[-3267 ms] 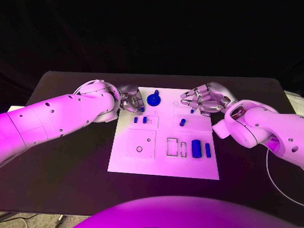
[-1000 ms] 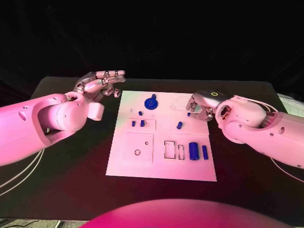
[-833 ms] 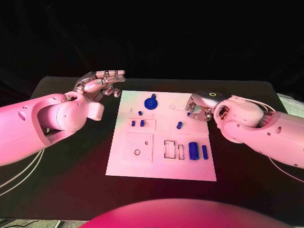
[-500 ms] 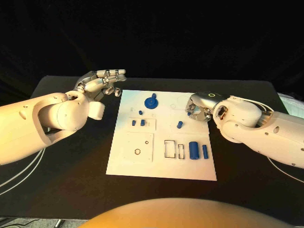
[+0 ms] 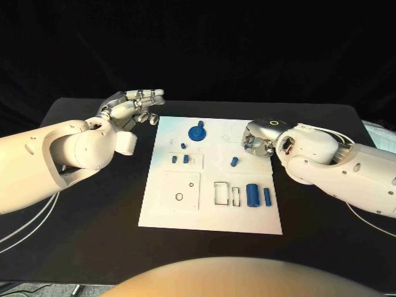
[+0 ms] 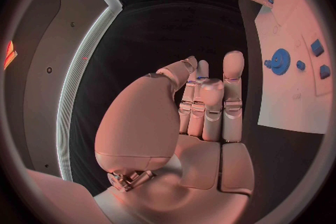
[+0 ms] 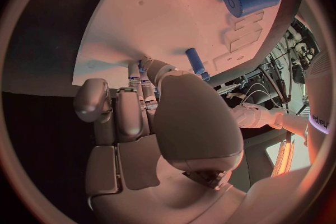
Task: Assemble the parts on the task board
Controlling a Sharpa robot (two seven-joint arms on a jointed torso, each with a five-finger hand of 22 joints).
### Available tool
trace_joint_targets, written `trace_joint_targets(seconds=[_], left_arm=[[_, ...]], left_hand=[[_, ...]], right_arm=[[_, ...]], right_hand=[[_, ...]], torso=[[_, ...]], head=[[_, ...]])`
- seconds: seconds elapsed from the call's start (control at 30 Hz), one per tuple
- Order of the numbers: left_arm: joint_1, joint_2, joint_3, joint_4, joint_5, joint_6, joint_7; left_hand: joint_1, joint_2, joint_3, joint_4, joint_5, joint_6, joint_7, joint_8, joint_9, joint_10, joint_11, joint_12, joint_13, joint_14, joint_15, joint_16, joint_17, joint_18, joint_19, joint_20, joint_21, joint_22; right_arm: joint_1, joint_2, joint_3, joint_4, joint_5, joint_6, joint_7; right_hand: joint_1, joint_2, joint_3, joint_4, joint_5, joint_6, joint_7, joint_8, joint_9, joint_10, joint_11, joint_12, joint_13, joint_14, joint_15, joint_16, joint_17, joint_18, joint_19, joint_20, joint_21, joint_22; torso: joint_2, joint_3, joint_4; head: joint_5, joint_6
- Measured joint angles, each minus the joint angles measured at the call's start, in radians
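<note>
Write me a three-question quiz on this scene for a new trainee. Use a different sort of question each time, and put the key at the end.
1. True or false: the left hand holds one of the parts.
2. Where does the blue gear lie on the task board? A) at its near end, B) at its far end, C) in its middle.
3. Fill in: the ___ hand is over the board's far side edge, fingers pointing down at it.

Key: 1 false, its fingers are bare. 2 B. 3 right: the right hand.
</note>
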Motion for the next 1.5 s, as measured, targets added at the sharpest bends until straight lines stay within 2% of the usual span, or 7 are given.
trace_joint_targets(seconds=[0.23,0.6,0.9,1.17,1.33,1.5], left_arm=[[0.000,0.000,0.000,0.000,0.000,0.000,0.000],[0.000,0.004,0.000,-0.006,0.000,0.000,0.000],[-0.001,0.009,0.000,-0.011,0.001,0.000,0.000],[-0.001,0.007,0.000,-0.014,0.001,0.000,-0.001],[-0.001,0.005,0.000,-0.015,0.001,0.000,-0.001],[-0.001,0.006,0.000,-0.016,0.001,0.001,-0.002]], left_hand=[[0.000,0.000,0.000,0.000,0.000,0.000,0.000,0.000,0.000,0.000,0.000,0.005,0.002,0.000,0.000,0.000,0.000,0.000,0.000,0.000,0.000,-0.001],[0.000,0.000,-0.003,-0.003,0.000,0.000,0.000,0.000,0.000,0.000,0.000,0.005,0.002,0.000,0.000,0.000,0.000,0.000,0.000,0.000,-0.004,-0.003],[0.000,0.000,-0.003,-0.003,0.000,0.000,0.000,0.000,0.000,0.000,0.000,0.005,0.002,0.000,0.000,0.000,0.000,0.000,0.000,0.000,-0.004,-0.003],[0.000,0.000,-0.003,-0.003,0.000,0.000,0.000,0.000,0.000,-0.004,-0.004,0.005,0.002,0.000,0.000,0.000,-0.003,0.000,0.000,0.000,-0.004,-0.004],[0.000,0.000,-0.003,-0.003,0.000,0.000,0.000,0.000,0.000,-0.004,-0.004,0.005,0.002,0.000,0.000,0.000,-0.003,0.000,0.000,0.000,-0.004,-0.004],[-0.004,0.004,-0.013,-0.001,0.000,0.000,0.000,0.000,0.000,-0.009,0.002,0.013,0.005,-0.004,0.004,0.000,-0.007,0.000,0.000,0.000,-0.012,-0.008]], right_arm=[[-0.001,0.002,-0.001,0.000,-0.009,-0.004,-0.002],[-0.008,-0.009,-0.005,0.015,-0.015,-0.047,-0.008],[-0.003,-0.031,0.004,0.049,-0.014,-0.075,-0.008],[-0.001,-0.063,0.018,0.116,-0.011,-0.094,-0.009],[-0.002,-0.070,0.022,0.177,-0.004,-0.110,-0.010],[-0.011,-0.046,0.023,0.230,0.010,-0.126,-0.009]], right_hand=[[-0.002,0.020,0.015,-0.010,-0.020,0.013,-0.002,0.000,0.006,0.018,-0.003,-0.002,-0.009,0.002,-0.005,0.000,-0.001,0.000,0.008,0.000,0.006,0.009],[0.002,0.030,0.025,-0.019,-0.025,0.017,0.001,0.004,0.007,0.026,-0.002,-0.005,-0.015,0.002,-0.005,0.000,-0.007,0.000,0.013,-0.005,0.015,0.023],[0.002,0.030,0.025,-0.019,-0.028,0.017,0.001,0.005,0.010,0.026,-0.001,-0.004,-0.016,0.002,-0.005,0.000,-0.008,0.000,0.016,-0.002,0.015,0.026],[0.002,0.029,0.025,-0.019,-0.030,0.018,-0.001,0.005,0.010,0.028,-0.004,-0.004,-0.020,0.002,-0.005,0.000,-0.008,0.000,0.016,-0.002,0.019,0.028],[0.002,0.029,0.027,-0.022,-0.032,0.020,-0.003,0.005,0.010,0.034,-0.002,-0.004,-0.021,0.002,-0.005,0.000,-0.008,0.000,0.016,-0.002,0.019,0.030],[0.002,0.029,0.027,-0.022,-0.034,0.024,0.001,0.004,0.010,0.034,-0.002,-0.004,-0.021,0.002,-0.005,0.000,-0.008,0.000,0.016,-0.002,0.019,0.031]], torso=[[0.000,0.0000,-0.0008],[-0.001,0.0008,0.0003],[0.000,0.0006,-0.0008],[0.001,0.0004,-0.0011],[0.000,0.0000,-0.0008],[0.000,-0.0012,0.0000]], head=[[-0.002,0.000],[-0.003,-0.004],[-0.007,0.003],[-0.007,0.011],[0.001,0.005],[0.009,0.004]])
